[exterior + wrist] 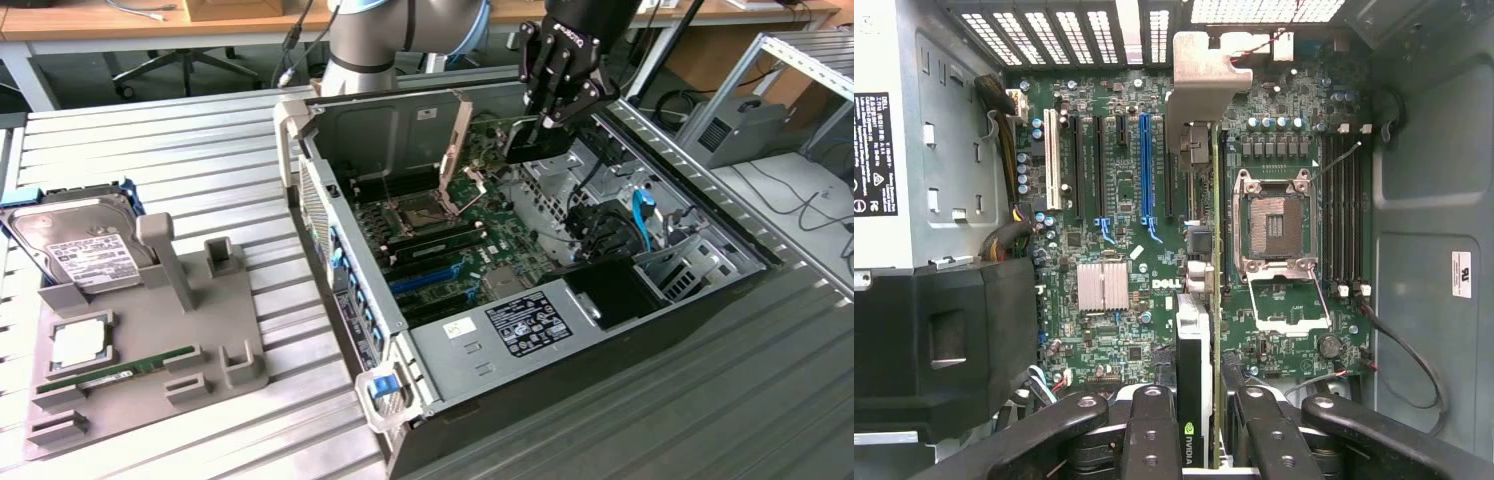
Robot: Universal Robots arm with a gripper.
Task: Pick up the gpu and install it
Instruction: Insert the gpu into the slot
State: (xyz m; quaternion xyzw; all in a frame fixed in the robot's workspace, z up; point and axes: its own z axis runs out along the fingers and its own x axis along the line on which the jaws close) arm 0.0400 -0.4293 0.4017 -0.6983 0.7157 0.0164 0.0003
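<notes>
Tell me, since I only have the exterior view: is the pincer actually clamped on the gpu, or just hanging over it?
Observer: Clamped. In the wrist view the pincer has a finger on each side of the gpu, which is seen edge-on.
Operator: Where does the card lie across the board?
Observer: Between the long blue slot and the empty processor socket, apart from both.
Operator: And its end piece?
Observer: The silvery bracket points toward the perforated wall of the case. I cannot tell whether the card is seated.
</notes>
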